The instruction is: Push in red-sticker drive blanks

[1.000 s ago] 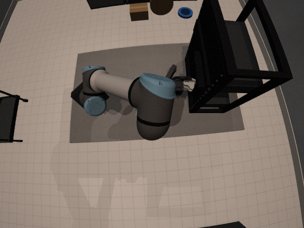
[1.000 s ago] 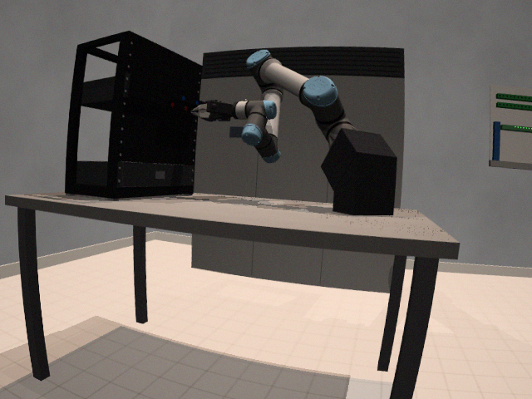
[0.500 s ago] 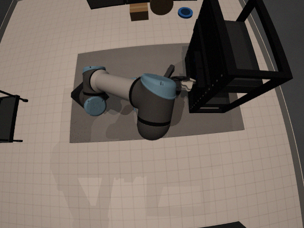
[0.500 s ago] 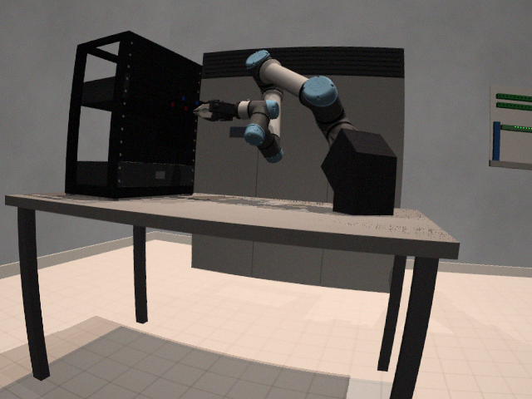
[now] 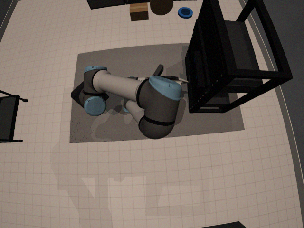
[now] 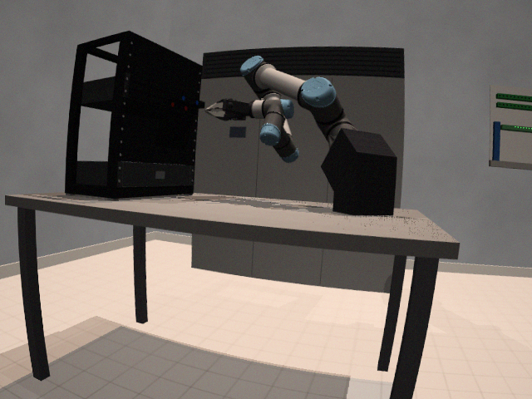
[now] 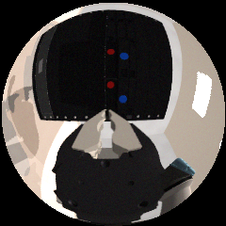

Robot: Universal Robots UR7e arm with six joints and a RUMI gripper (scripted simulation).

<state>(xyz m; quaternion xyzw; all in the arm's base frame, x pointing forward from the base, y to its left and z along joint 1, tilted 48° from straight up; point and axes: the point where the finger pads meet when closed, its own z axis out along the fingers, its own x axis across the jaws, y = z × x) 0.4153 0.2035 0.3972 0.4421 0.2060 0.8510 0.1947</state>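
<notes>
your hand is clenched on nothing, just off the rack face on the counter, below the lower red sticker. whether either red-marked blank is latched, you cannot tell.

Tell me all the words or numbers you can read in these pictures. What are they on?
None can be read.
Rack: red stickers and blue stickers, plain dots, no writing.
Small grey plate on the rack's bottom panel: too small to tell if it bears text.
Wall board: green strips only, nothing legible.
Shut gripper: no markings.
</notes>
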